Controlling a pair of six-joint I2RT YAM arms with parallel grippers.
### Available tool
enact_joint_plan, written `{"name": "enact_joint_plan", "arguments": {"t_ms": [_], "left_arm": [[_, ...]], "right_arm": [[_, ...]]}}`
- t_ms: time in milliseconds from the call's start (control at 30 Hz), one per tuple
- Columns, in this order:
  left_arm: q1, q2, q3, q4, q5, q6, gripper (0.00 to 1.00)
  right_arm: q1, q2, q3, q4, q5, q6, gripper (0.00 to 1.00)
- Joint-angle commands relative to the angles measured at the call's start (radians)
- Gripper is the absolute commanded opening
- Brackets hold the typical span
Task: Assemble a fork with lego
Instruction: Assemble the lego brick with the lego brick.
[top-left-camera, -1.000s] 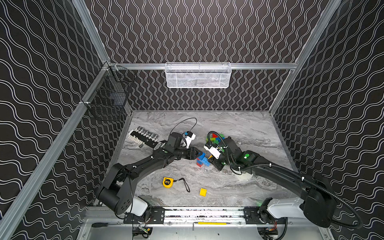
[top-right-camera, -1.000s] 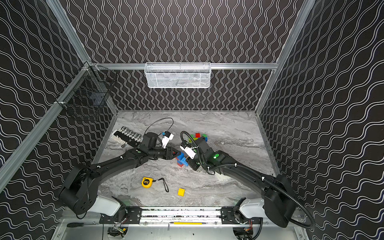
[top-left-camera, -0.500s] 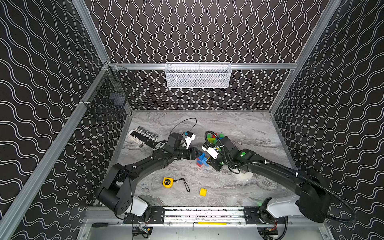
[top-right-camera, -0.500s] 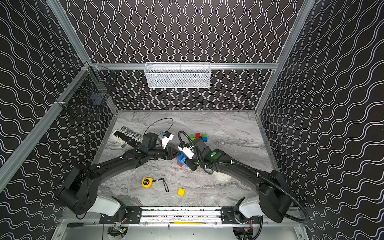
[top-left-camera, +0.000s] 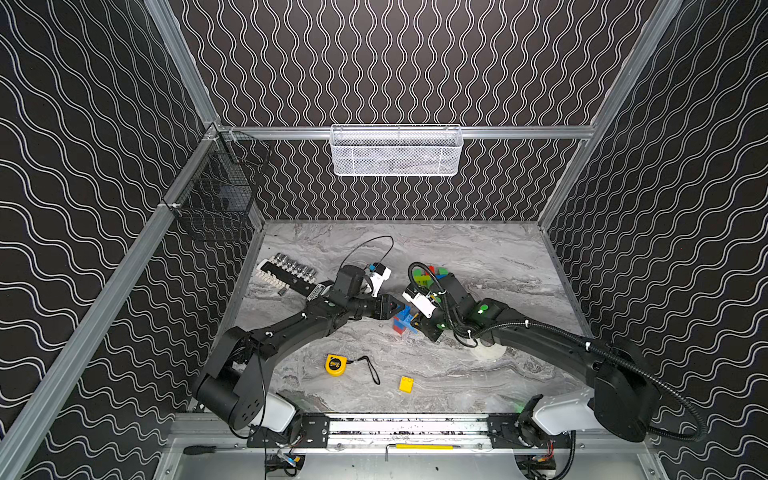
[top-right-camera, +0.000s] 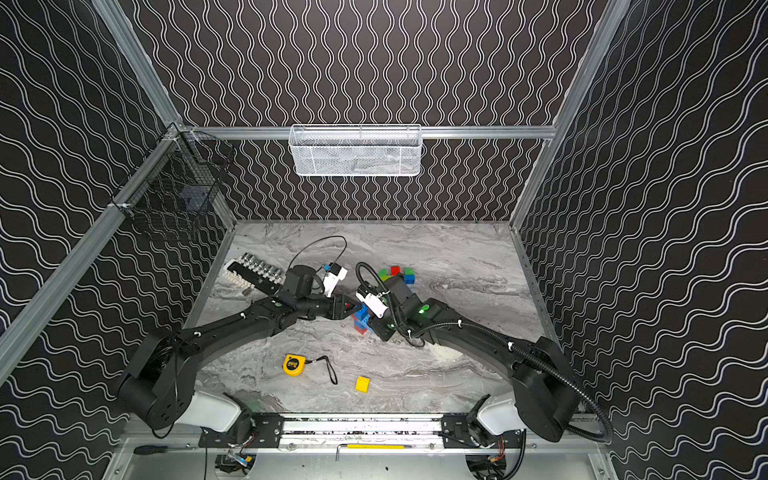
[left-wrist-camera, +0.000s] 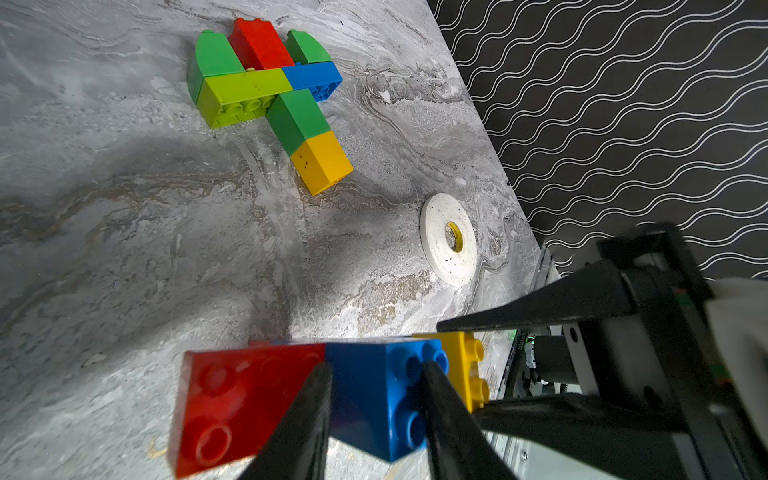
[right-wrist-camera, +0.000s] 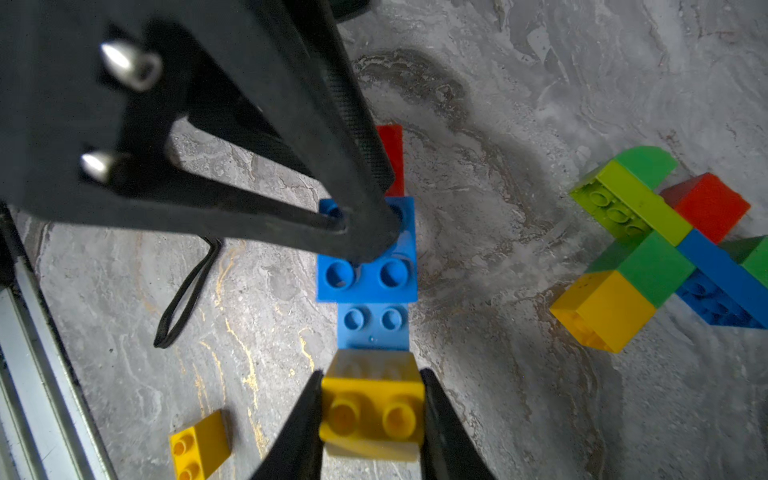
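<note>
A short row of joined lego hangs just above mid-table: a red brick (left-wrist-camera: 237, 399), a blue brick (left-wrist-camera: 374, 386) and a yellow brick (right-wrist-camera: 372, 411) at its end. My left gripper (left-wrist-camera: 376, 370) is part open around the blue brick (right-wrist-camera: 365, 274), and my right gripper (right-wrist-camera: 372, 374) is shut on the yellow brick. In both top views the two grippers (top-left-camera: 392, 307) (top-left-camera: 417, 322) meet nose to nose over this row (top-right-camera: 360, 320). Behind them a fork-shaped assembly (left-wrist-camera: 266, 91) (top-left-camera: 428, 274) of green, lime, red, blue and yellow bricks lies flat.
A loose yellow brick (top-left-camera: 406, 384) and a yellow tape measure (top-left-camera: 335, 365) with its black strap lie near the front. A white tape roll (left-wrist-camera: 449, 239) sits under my right arm. A socket rack (top-left-camera: 291, 270) is at the left. Wire baskets (top-left-camera: 395, 149) hang on the walls.
My right arm has shifted slightly. Both grippers stay the same.
</note>
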Motion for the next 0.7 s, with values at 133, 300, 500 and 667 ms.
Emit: {"name": "enact_joint_plan", "arguments": {"t_ms": [133, 300, 500, 667], "left_arm": [[0.000, 0.009, 0.002, -0.108, -0.056, 0.031, 0.39], [0.000, 0.012, 0.002, -0.109, -0.060, 0.032, 0.39], [0.000, 0.013, 0.002, -0.117, -0.069, 0.033, 0.39], [0.001, 0.010, 0.003, -0.123, -0.077, 0.037, 0.39]], "right_arm": [[-0.002, 0.023, 0.001, -0.002, -0.037, -0.024, 0.00], [-0.002, 0.022, -0.012, -0.019, -0.019, -0.044, 0.00], [-0.002, 0.011, -0.033, -0.013, 0.008, -0.037, 0.00], [-0.002, 0.001, -0.056, 0.001, 0.024, -0.032, 0.00]]}}
